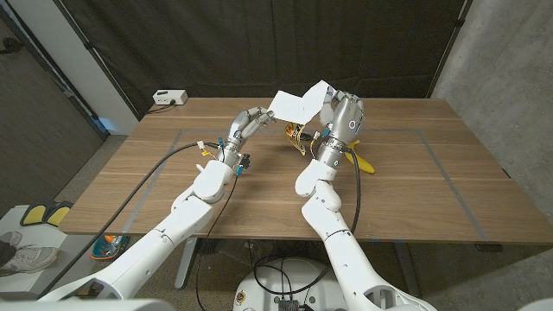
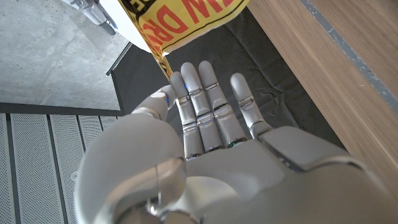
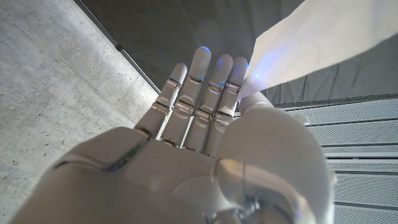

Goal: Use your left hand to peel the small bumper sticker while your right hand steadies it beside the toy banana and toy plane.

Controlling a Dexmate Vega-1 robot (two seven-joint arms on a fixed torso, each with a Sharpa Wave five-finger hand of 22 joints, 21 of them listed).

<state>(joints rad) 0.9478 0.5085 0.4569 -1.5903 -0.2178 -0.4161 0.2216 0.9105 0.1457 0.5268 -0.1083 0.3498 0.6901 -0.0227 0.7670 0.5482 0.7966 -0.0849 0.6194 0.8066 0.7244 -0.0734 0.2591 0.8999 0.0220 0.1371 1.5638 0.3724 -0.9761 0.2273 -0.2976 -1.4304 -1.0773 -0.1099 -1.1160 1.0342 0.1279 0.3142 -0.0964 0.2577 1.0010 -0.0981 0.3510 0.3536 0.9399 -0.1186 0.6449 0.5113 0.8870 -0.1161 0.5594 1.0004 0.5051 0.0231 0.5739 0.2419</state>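
Note:
Both hands hold the small bumper sticker [image 1: 300,102] in the air above the far middle of the table [image 1: 259,203]. In the head view its white backing faces me. My left hand [image 1: 247,124] pinches its left corner between thumb and a finger; the left wrist view shows the sticker's yellow face with red letters [image 2: 180,22] meeting my left hand [image 2: 205,143]. My right hand [image 1: 343,117] grips the right edge; the white sheet [image 3: 311,37] runs in beside the thumb of my right hand [image 3: 199,143]. The toy plane [image 1: 299,136] and the yellow toy banana [image 1: 359,161] lie below, partly hidden by the right arm.
A small white box [image 1: 170,98] sits at the table's far left edge. Grey tape lines [image 1: 432,164] mark a rectangle on the wood. A black curtain hangs behind the table. A cable [image 1: 164,160] runs along the left forearm.

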